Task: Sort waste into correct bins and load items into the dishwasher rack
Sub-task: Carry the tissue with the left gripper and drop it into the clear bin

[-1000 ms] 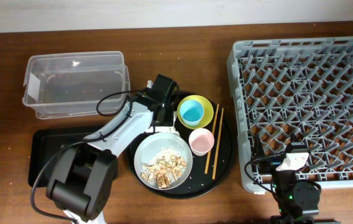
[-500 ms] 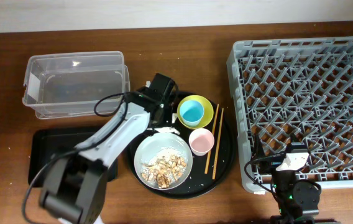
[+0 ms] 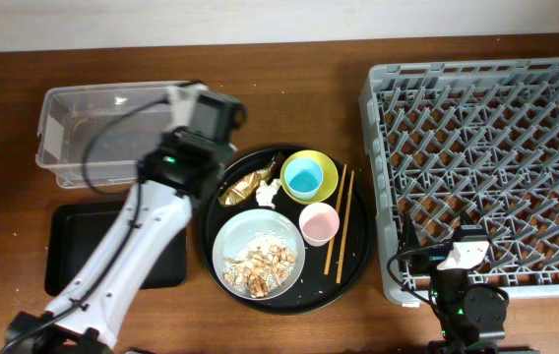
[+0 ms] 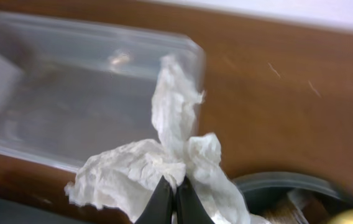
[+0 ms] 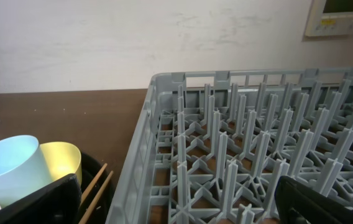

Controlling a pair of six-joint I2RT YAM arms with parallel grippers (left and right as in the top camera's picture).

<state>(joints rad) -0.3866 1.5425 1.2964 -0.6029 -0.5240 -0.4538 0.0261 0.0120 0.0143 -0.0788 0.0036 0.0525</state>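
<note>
- Since the left gripper [image 4: 173, 194] has its fingers pinched tight on the crumpled white paper napkin [image 4: 155, 165], which bunches and trails upward in front of them, I judge the drop into a bin to be the step in hand.
- The clear plastic tub [image 4: 71, 81] lies ahead of the fingers and off to the left in the wrist view. The napkin's tall tail overlaps its near right corner, but I cannot tell whether the paper hangs over the rim or short of it.
- From overhead, my left wrist hovers at the right end of the tub, whose long axis runs left to right across the table. A shift leftward along that axis should put the napkin over the open middle.
- The shallow black tray [image 3: 83, 246] sits just beside the tub on the robot's side, so I must not release early.
- The right gripper [image 5: 176, 202] has its jaws spread wide and empty at the near-left corner of the dishwasher rack [image 3: 476, 128], well apart from the tub. The left arm is plainly the nearer.
</note>
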